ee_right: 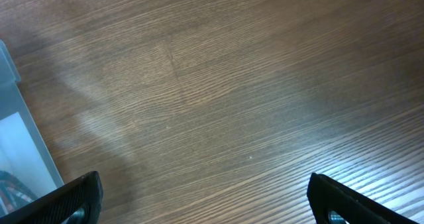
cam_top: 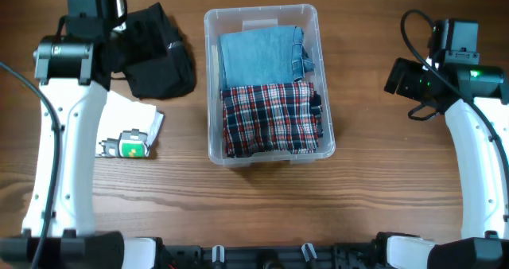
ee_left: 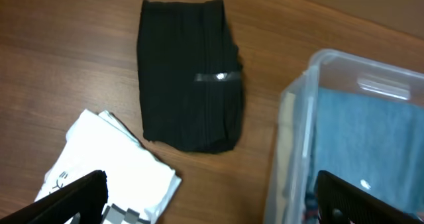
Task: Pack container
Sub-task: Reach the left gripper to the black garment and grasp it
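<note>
While container [cam_top: 212, 86] sits btwn both arms, left gripper [ee_left: 211, 184] & right gripper [ee_right: 204, 184] flank it, apparently spread wide, empty.

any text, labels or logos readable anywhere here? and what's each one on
No text reads clearly in any view.
Dark print at the edge of the white folded cloth: blurred, unreadable.
Green and white tag on that cloth: too small to read.
Pale label seen through the container: no legible words.
Shiny strip on the black folded cloth: no lettering visible.
</note>
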Tool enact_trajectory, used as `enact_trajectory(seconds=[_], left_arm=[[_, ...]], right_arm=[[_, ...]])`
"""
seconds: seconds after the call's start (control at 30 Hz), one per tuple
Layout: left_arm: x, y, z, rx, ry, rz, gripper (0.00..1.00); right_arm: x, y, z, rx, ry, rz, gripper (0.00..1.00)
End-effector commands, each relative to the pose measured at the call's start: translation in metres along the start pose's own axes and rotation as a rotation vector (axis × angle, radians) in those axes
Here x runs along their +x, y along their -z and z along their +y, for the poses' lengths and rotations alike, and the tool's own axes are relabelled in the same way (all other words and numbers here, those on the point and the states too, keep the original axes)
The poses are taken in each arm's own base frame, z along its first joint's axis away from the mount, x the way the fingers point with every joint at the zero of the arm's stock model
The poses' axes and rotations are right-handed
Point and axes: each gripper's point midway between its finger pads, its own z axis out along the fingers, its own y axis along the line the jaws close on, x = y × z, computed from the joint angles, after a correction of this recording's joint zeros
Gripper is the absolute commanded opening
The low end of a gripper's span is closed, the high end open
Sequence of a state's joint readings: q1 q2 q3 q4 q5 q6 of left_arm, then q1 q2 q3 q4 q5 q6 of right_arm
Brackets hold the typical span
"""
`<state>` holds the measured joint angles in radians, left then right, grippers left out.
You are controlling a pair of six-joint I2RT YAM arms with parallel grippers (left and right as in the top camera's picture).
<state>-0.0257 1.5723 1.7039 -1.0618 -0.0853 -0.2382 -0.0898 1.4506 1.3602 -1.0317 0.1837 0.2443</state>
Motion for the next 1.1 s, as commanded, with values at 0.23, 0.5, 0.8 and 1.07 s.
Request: enact_trajectory(seconds=[0.23,0.5,0.8,1.07], left_arm=[[-0.026,-0.062,0.078,0.153,0.144,0.064,1.0],[-0.019,-0.141,0.109,0.183,0.167,0.121,1.0],[0.018,-0.227,0.093,0.216,0.164,0.239,1.0],[0.037,-0.257,0.073,0.032,0.161,0.265,1.0]], right_arm=[[-0.006,0.008,-0.001,-0.004,0.003,-0.028,1.0],[-0.006,0.008,-0.001,-0.004,0.003,-0.028,1.0],[-0.006,0.008,-0.001,-0.004,0.003,-0.028,1.0],[-0.006,0.008,-0.001,-0.004,0.003,-0.028,1.0]])
